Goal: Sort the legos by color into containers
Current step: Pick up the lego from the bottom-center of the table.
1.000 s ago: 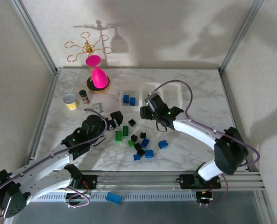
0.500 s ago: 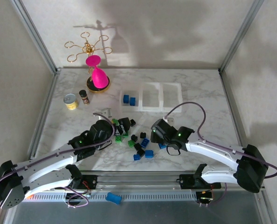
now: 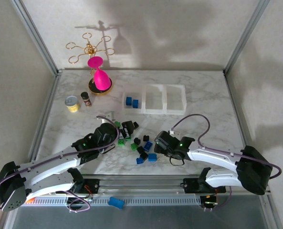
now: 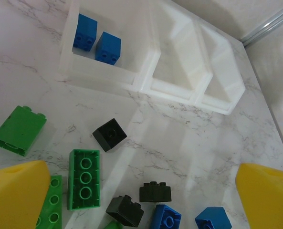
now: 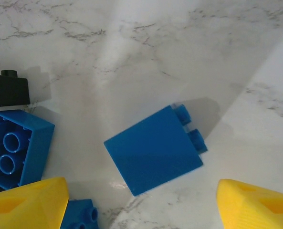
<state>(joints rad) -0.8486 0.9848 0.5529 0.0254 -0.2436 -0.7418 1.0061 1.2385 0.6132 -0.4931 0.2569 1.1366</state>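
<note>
Jaws of the right gripper (image 5: 141,202) stood apart, a blue brick (image 5: 153,150) lying on its side just ahead between them, probably lined up for grasping, while the left gripper (image 4: 142,193), parted too, hung above green bricks (image 4: 84,179), the tray (image 4: 148,71) further ahead.

Pink goblet (image 3: 99,76), gold rack (image 3: 89,47), yellow tin (image 3: 72,103), small bottle (image 3: 86,98), blue block (image 3: 115,202)

You face a white marble-veined table (image 3: 203,100) enclosed by pale walls (image 3: 179,28). Aluminium posts (image 3: 36,36) frame its rear corners.
</note>
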